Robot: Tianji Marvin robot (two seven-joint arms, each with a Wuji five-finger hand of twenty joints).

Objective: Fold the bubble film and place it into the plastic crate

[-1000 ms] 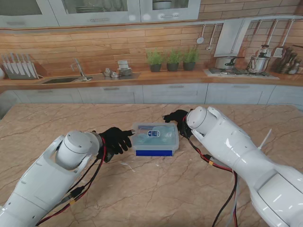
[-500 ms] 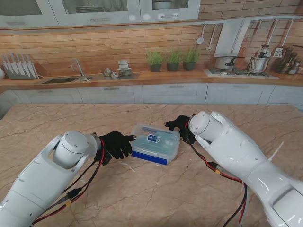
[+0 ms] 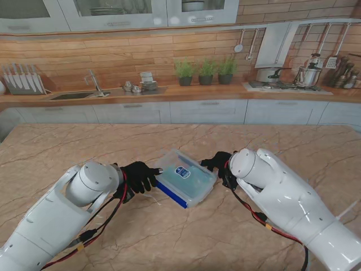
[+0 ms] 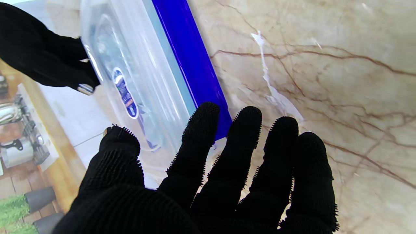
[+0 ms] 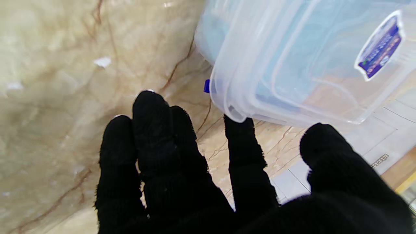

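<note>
Translucent plastic crate (image 3: 186, 179), blue-edged, tilted between both hands. Clasped at nine o'clock by left hand (image 3: 137, 175), right hand beside it at three.

One plastic crate (image 3: 186, 179); two black-gloved robot hands, left (image 3: 138, 176) and right (image 3: 221, 165); three potted herbs (image 3: 206, 72)

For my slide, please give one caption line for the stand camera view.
Two black-gloved hands, left hand and right hand, have a clear lidded plastic crate with a blue edge between them on the marble table.
</note>
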